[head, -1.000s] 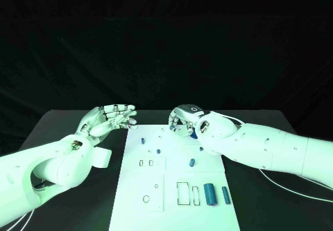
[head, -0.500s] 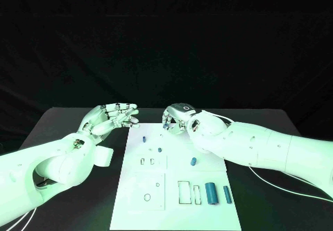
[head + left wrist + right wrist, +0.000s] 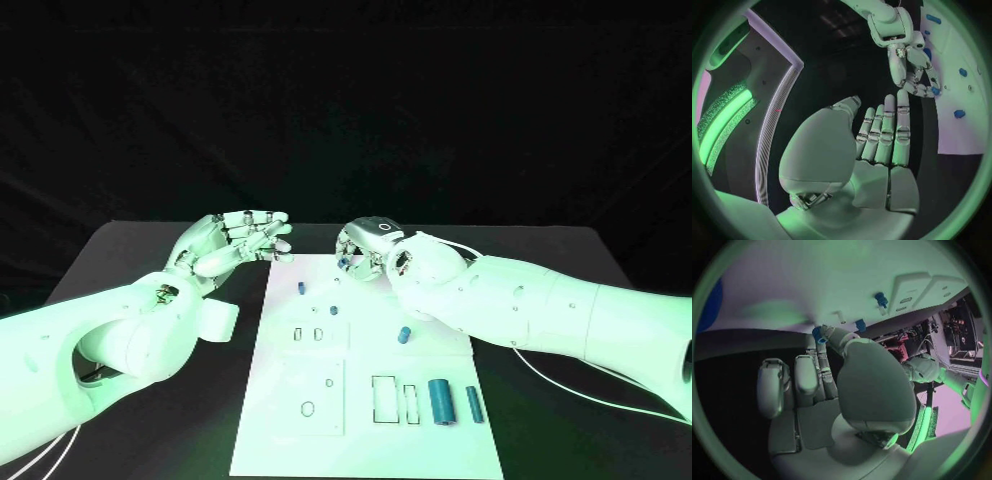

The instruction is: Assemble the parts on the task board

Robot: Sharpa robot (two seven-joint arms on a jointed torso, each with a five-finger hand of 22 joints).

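- Head view sets the task board [image 3: 368, 395] at the table's middle, a white plate running from 12 to 6 o'clock, with small blue parts spread over it.
- At the board's 12 o'clock end the right hand [image 3: 372, 250] hovers with its fingers curled down; the right wrist view shows a small blue peg [image 3: 819, 334] pinched at its fingertips, so this hand grips a part.
- At about 10 o'clock from the board's centre, off its edge, the left hand [image 3: 234, 243] is raised with fingers straight and close together; the left wrist view shows its palm bare, so it holds nothing.
- Near the board's 5 o'clock corner lie a large blue cylinder [image 3: 438, 401] and a slim blue rod [image 3: 472, 403] side by side, just beside a rectangular slot [image 3: 382, 398].
- A short blue pin [image 3: 404, 334] lies at the centre's 3 o'clock side; a blue stud [image 3: 302, 287] stands toward 11 o'clock.
- Handling, as a judgement: the parts look rigid, light and smooth, likely to roll or slip; pinching each across its middle seems safest.
- No brand, label or writing is legible anywhere.
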